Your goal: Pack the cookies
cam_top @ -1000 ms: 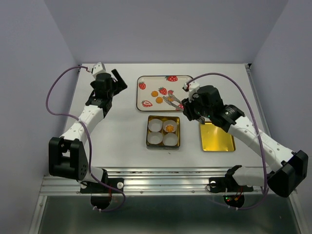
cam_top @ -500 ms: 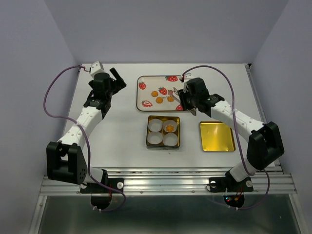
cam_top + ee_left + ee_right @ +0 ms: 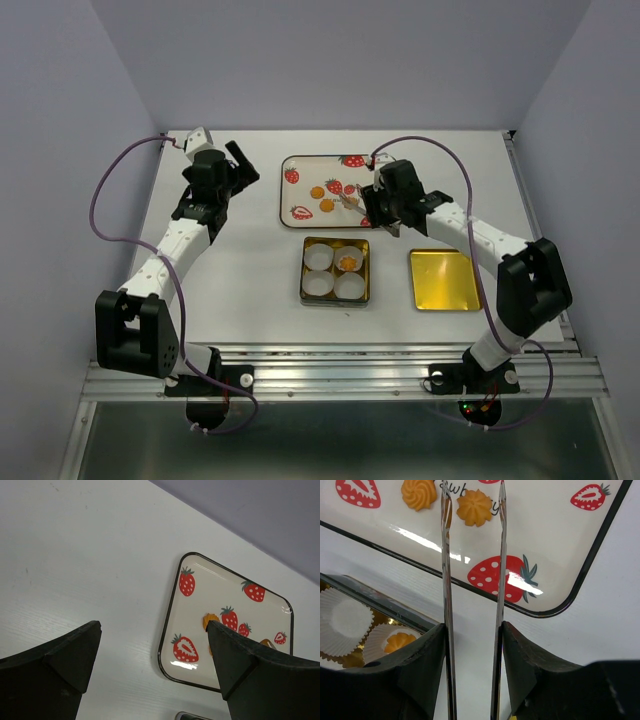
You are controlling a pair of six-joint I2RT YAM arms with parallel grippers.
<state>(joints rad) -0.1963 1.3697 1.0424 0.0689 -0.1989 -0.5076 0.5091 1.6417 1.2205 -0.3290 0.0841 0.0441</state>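
Right claw (image 3: pixel 472 630) pinches tweezers (image 3: pixel 446 580), tips apart over tray (image 3: pixel 560 555) cookies (image 3: pixel 474 507); left claw (image 3: pixel 155 645) spread.

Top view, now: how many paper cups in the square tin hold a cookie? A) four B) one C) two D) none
B: one small round orange cookie sits in the far-right cup of the square metal tin; the other three white pleated paper cups are empty.
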